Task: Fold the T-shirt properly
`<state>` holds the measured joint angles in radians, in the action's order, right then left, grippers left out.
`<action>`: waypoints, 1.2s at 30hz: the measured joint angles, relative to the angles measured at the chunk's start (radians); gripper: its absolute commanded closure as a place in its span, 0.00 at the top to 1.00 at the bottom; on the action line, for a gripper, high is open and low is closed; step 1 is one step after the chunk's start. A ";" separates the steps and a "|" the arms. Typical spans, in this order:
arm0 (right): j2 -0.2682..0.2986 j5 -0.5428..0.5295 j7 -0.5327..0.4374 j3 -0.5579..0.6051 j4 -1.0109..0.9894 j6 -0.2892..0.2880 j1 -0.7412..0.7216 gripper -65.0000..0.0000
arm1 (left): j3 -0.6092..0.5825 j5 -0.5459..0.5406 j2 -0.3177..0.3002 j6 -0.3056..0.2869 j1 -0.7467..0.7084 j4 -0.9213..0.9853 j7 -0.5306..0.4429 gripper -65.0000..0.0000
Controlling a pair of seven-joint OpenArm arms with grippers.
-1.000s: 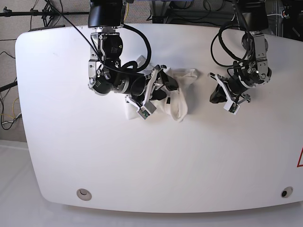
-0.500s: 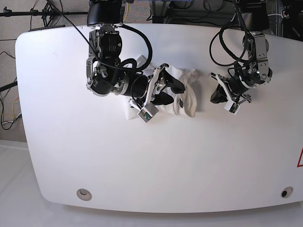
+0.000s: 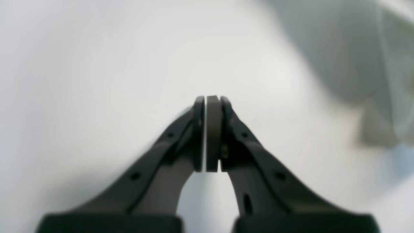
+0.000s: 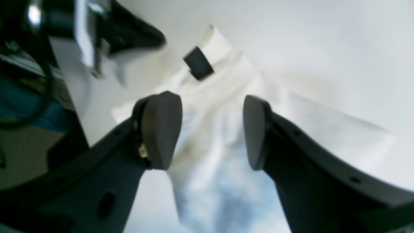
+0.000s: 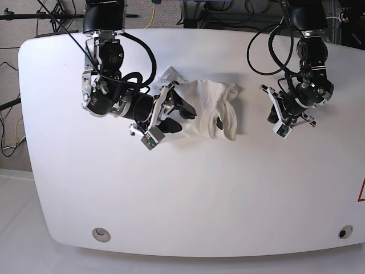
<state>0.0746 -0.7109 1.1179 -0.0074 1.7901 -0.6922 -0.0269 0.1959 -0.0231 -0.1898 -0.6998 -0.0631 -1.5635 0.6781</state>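
In the base view, left of centre, the right end effector (image 5: 181, 112) is hovering with jaws spread and empty over the white short-sleeved cloth T-shirt (image 5: 212, 109), which is lying as a bunched, partly folded bundle in the upper middle of the white rounded desk (image 5: 182, 194). Tidying looks left to do. At right, the left end effector (image 5: 272, 114) is sitting clenched on nothing, apart from the cloth.

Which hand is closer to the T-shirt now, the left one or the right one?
The right hand. It is open and sits over the T-shirt, its fingers on either side of the cloth. The left hand is shut and stays apart, beside the shirt over bare table.
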 measured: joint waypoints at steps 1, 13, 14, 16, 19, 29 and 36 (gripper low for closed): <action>0.014 0.000 -0.013 0.000 0.009 0.000 0.000 0.49 | 0.000 0.000 0.000 0.000 0.002 -0.042 0.027 0.00; 0.064 -0.001 -0.018 0.003 0.030 0.000 0.006 0.49 | 0.000 -0.015 0.006 0.000 0.016 -0.261 0.070 0.00; 0.064 0.000 -0.018 0.003 0.030 0.000 0.009 0.49 | 0.000 -0.014 0.012 0.000 0.015 -0.261 0.071 0.00; 0.064 -0.002 -0.019 0.003 0.030 0.000 0.018 0.49 | 0.000 -0.012 0.027 0.001 0.016 -0.261 0.080 0.00; 0.061 -0.001 -0.018 0.004 0.030 0.000 0.034 0.49 | -0.002 -0.007 0.063 0.000 0.024 -0.261 0.085 0.00; 0.057 -0.002 -0.019 0.008 0.029 0.000 0.036 0.49 | -0.092 -0.010 0.143 0.000 0.040 -0.314 0.085 0.00; 0.062 -0.001 -0.019 0.003 0.029 0.000 0.040 0.49 | -0.199 -0.018 0.182 0.000 0.032 -0.345 0.086 0.00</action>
<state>0.1368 -0.7116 1.0988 -0.0040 1.8187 -0.6922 0.0135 -0.0029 -0.0410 -0.0082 -0.6998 -0.0307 -1.9087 0.7639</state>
